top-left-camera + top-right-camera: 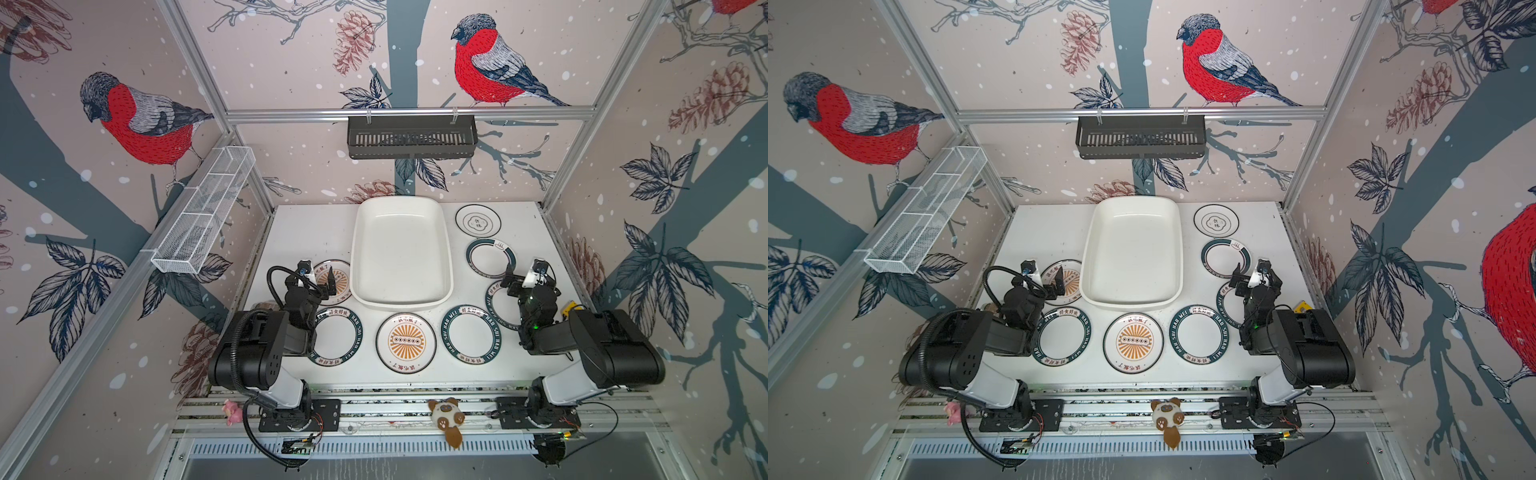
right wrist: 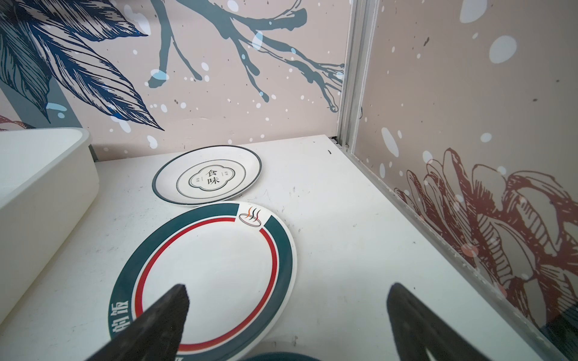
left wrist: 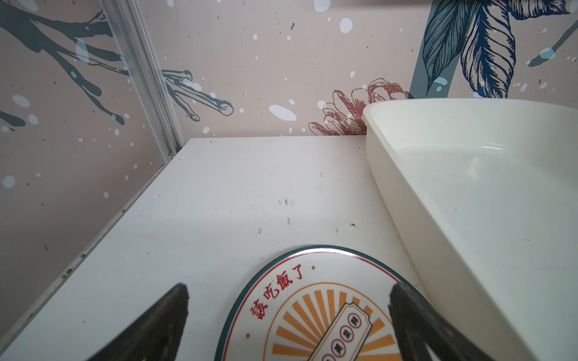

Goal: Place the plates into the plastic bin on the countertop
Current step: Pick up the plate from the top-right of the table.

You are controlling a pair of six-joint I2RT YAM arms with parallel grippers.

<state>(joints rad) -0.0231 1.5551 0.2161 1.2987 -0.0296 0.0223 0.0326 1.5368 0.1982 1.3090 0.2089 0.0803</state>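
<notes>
Currently both tools are released: jaws spread wide, nothing held. The left tool (image 3: 289, 300) is poised over a sunburst plate (image 3: 328, 318), one finger over its edge, the other over bare desk (image 3: 219, 193). That plate lies at 9 o'clock of the plastic bin (image 1: 358, 253), its edge just beside the bin wall. The right tool (image 2: 287, 293) is at 3 o'clock of the bin, one finger above the red-ringed plate (image 2: 212, 265), the other beyond it. The black-ringed plate (image 2: 206, 179) lies just beside, at 12 o'clock of that one. A lettered plate (image 1: 495, 301) is partly hidden under the right arm. Three more plates (image 1: 406, 343) form a row at 6 o'clock of the bin. The bin is empty; all seven plates rest flat on the desk.

Hazards: a flat plate offers little edge, so closing fingers may skid it instead of lifting it. The sunburst plate may catch under the bin's rolled rim on lift. A skidding red-ringed plate may shove its neighbour.
</notes>
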